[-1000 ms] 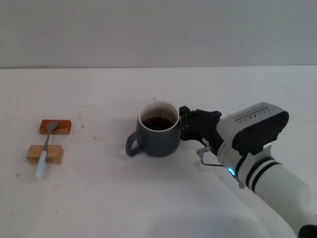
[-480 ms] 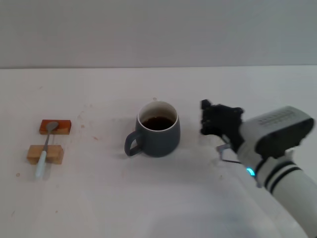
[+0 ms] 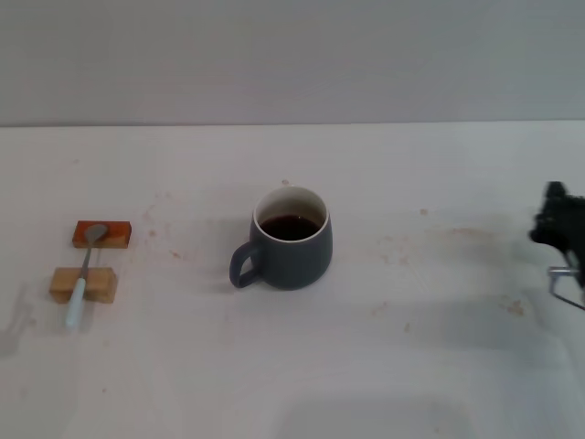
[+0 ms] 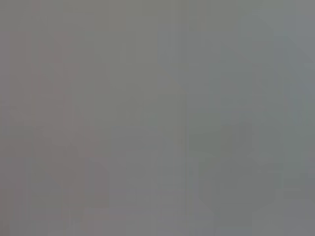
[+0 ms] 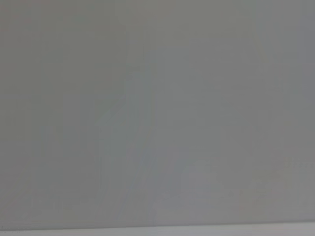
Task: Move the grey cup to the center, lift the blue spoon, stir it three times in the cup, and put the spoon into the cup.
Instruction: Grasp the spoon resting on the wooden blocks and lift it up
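The grey cup (image 3: 291, 240) stands upright near the middle of the white table in the head view, handle toward the left, dark liquid inside. Far to its left lies the blue spoon (image 3: 82, 275), its metal bowl on an orange-brown block (image 3: 102, 234) and its pale blue handle across a tan wooden block (image 3: 83, 284). My right gripper (image 3: 559, 224) shows only as a dark tip at the right edge, well clear of the cup. The left gripper is out of view. Both wrist views show plain grey.
The white table (image 3: 411, 347) carries faint brownish stains (image 3: 457, 233) right of the cup. A grey wall runs along the far edge.
My right gripper has pulled away from beside the cup to the right edge of the view. The cup stays where it was left.
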Robot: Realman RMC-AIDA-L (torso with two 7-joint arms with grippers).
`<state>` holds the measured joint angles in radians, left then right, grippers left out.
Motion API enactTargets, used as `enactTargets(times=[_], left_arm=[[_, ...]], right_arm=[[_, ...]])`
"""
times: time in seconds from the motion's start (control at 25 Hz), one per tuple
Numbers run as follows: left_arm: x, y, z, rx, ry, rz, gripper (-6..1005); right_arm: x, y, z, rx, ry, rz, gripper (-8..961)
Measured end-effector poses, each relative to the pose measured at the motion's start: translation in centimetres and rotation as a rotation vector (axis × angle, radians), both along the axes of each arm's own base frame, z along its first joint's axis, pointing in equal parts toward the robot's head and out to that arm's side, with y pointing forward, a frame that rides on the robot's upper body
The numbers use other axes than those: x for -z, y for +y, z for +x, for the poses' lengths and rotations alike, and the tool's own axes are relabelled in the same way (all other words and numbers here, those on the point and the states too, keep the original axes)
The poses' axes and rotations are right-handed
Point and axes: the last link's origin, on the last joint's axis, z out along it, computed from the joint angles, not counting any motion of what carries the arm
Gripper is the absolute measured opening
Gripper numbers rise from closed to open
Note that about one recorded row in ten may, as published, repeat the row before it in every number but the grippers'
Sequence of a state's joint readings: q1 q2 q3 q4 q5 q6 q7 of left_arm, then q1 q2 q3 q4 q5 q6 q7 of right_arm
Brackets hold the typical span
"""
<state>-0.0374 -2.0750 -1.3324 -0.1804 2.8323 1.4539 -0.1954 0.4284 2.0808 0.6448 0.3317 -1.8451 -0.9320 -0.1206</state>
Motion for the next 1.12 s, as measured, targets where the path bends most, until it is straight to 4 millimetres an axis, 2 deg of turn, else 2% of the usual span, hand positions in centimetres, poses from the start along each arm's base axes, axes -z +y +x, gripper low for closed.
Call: enactTargets(times=[0.2,0.52,0.8,1.12], left_arm=[[1.3,-0.8,0.7,0.037,-0.05,-0.067,774],[4.2,-1.4,2.3,0.117,-0.083,-0.225,771],[5.2,-0.6,1.8,0.063,-0.078,-0.281,769],[6.1,0.2,2.0,0.045,-0.074,-0.325,766]], right_arm=[[-1.2,-0.6,1.7,0.054,-0.006,0.043,-1],[-1.7,-0.9,2.3,0.068,-0.02,0.063,-1],[-3.5,-1.7,3.2,0.071,-0.035,0.157,-1],[-3.6,-1.9,3.5,0.081,-0.034,0.166,-1]])
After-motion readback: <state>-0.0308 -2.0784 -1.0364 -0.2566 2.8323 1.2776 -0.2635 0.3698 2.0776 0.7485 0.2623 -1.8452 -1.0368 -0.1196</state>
